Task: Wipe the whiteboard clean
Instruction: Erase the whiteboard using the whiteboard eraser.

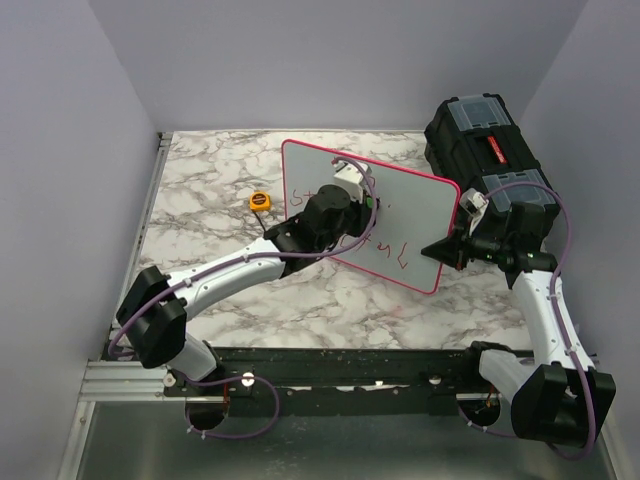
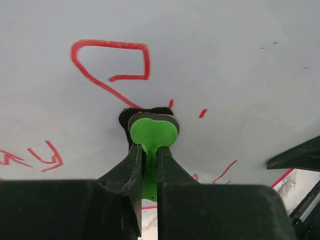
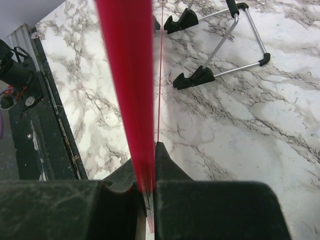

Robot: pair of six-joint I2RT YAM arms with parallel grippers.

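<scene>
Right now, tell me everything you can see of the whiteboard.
The whiteboard is a white rectangle with rounded corners and a thin pink-red rim, held tilted above the marble table. Red marker strokes mark its face. The right claw is shut on its right edge; the green eraser in the left claw presses its face.

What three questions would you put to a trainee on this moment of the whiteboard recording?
1. True or false: the right pincer is shut on the rim of the whiteboard.
2. What does the left pincer hold against the board? A) a marker B) a green-handled eraser C) nothing
3. Fill in: the marker writing on the board is ___ in colour.

Key: 1 true; 2 B; 3 red.
</scene>
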